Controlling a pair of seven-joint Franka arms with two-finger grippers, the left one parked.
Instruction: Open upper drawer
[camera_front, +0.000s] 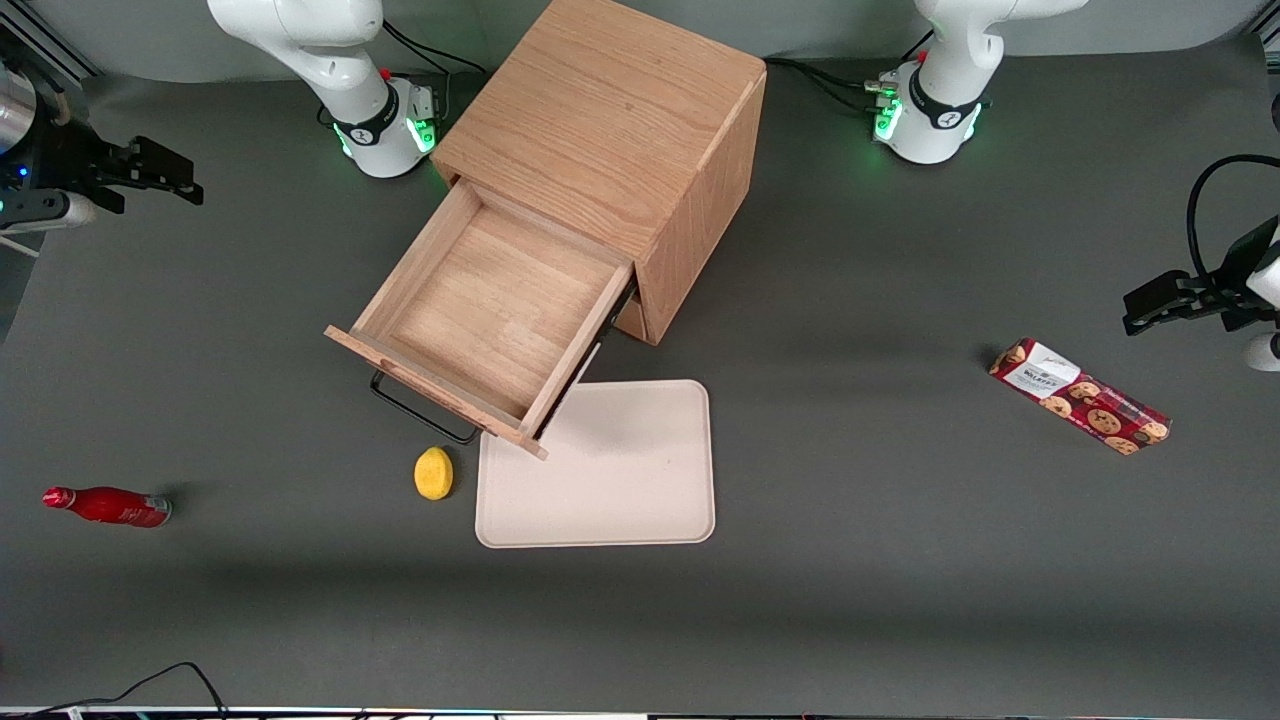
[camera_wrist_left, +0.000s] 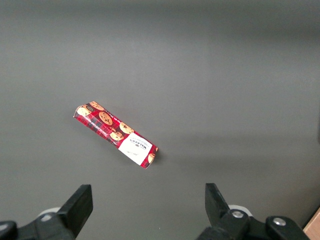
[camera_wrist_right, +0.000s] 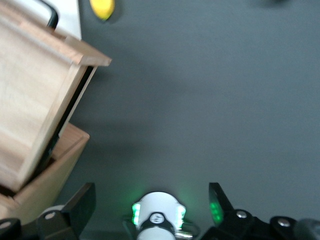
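The oak cabinet (camera_front: 610, 130) stands at the middle of the table. Its upper drawer (camera_front: 490, 305) is pulled far out toward the front camera, so the bare wooden tray inside shows. A thin black bar handle (camera_front: 420, 410) hangs on the drawer's front. My right gripper (camera_front: 170, 172) hovers at the working arm's end of the table, well away from the drawer, open and holding nothing. In the right wrist view, the gripper (camera_wrist_right: 150, 200) has its fingers (camera_wrist_right: 82, 205) wide apart above the arm's base, with the drawer (camera_wrist_right: 35, 90) and cabinet (camera_wrist_right: 45, 175) to one side.
A beige tray (camera_front: 600, 465) lies in front of the drawer, partly under it, with a small yellow fruit (camera_front: 433, 472) beside it. A red bottle (camera_front: 108, 506) lies toward the working arm's end. A cookie box (camera_front: 1080, 397) lies toward the parked arm's end.
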